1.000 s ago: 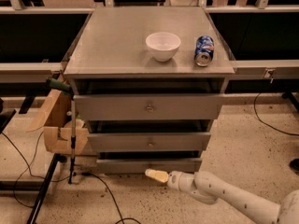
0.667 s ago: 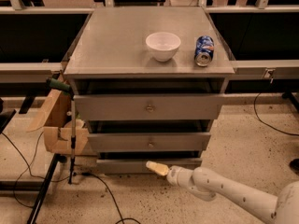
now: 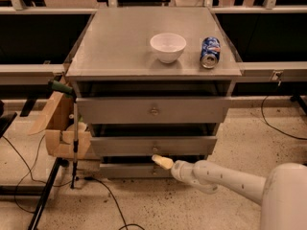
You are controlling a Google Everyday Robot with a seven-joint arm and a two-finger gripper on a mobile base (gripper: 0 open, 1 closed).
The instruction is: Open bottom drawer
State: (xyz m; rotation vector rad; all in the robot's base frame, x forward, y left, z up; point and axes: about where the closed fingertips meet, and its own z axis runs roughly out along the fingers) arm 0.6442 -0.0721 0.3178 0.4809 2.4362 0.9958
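A grey cabinet [image 3: 153, 56] has three drawer fronts stacked. The bottom drawer [image 3: 129, 170] is the narrowest and lowest one, near the floor; its knob is visible just below my gripper's tip. My gripper [image 3: 161, 162] is at the end of a white arm [image 3: 225, 178] that comes in from the lower right. Its cream tip sits at the top middle of the bottom drawer's front, just under the middle drawer [image 3: 153, 146]. The top drawer [image 3: 153, 110] is the widest, with a round knob.
A white bowl [image 3: 168, 47] and a blue can [image 3: 210, 51] stand on the cabinet top. A cardboard box [image 3: 62, 128] and a thin pole [image 3: 75, 143] stand at the cabinet's left. Black cables lie on the speckled floor.
My gripper has moved mostly forward, from just in front of the cabinet to the top edge of the bottom drawer's front. The drawers have not moved.
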